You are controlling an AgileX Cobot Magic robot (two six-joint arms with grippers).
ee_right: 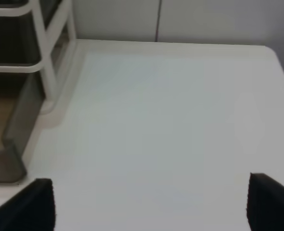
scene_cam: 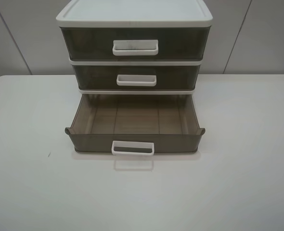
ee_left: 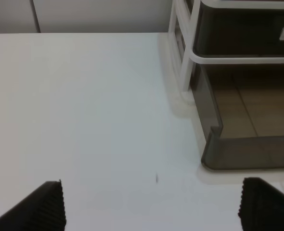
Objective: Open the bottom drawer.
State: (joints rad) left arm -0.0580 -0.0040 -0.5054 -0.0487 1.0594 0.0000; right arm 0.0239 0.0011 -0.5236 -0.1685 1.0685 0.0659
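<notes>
- Smoky-brown translucent plastic is what I'm dealing with: the bottom drawer (scene_cam: 135, 127) sits at the lowest tier of the three-drawer unit (scene_cam: 134, 45) on the white table (scene_cam: 31, 159), and it is pulled well out toward me, its front wall standing clear of the frame.
- From my seat the drawer looks light and thin-walled, stiff enough to slide but likely to rack if tugged off-centre; the surface looks slick.
- I'd take hold at its small white loop handle (scene_cam: 133, 148), centred on the front wall, and nowhere else.
- Looking into it from above, I see only the bare ribbed floor; nothing lies inside.
- The middle drawer (scene_cam: 135, 77) and the top drawer (scene_cam: 135, 44) are both pushed in; their walls are too dark for me to tell what, if anything, they hold.
- My left gripper (ee_left: 151, 207) is spread wide with nothing between its fingers, held high and well back from the drawer's left side.
- My right gripper (ee_right: 149, 207) is likewise wide apart and empty, off the drawer's other side.
- I judge the task essentially done.
</notes>
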